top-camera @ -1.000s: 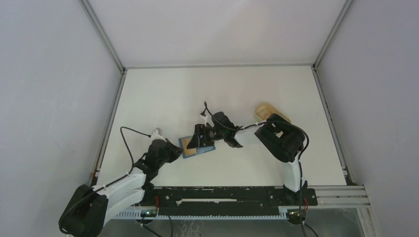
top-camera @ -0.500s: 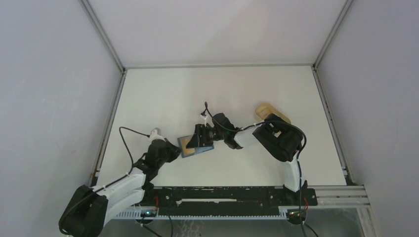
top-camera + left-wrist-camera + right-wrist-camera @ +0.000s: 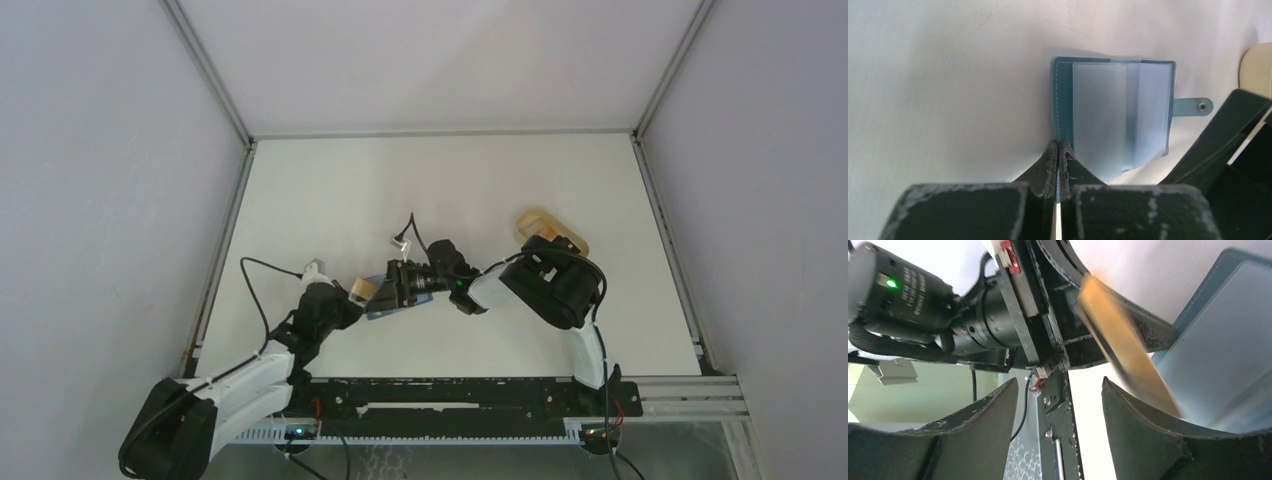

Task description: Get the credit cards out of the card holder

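The teal card holder (image 3: 1113, 107) lies open on the white table, its snap tab (image 3: 1198, 106) pointing away from my left gripper. My left gripper (image 3: 1058, 146) is shut on the holder's near edge. A tan credit card (image 3: 1123, 355), blurred, sticks out of the holder (image 3: 1228, 340) past the outer side of my right gripper's finger (image 3: 1128, 420). My right gripper (image 3: 1060, 382) is open with nothing between its fingers. From above, the card (image 3: 362, 289) pokes left out of the holder (image 3: 383, 306), between the left gripper (image 3: 345, 303) and the right gripper (image 3: 398, 285). No dark cards show.
A pale tan oblong object (image 3: 545, 226) lies on the table behind the right arm's elbow. Grey walls and metal rails (image 3: 231, 235) close in the table on three sides. The arms' base bar (image 3: 460, 395) runs along the near edge.
The right gripper has pushed left over the holder and narrowed a little. The tan card has slid left, out past the holder's edge. The left gripper has held its grip.
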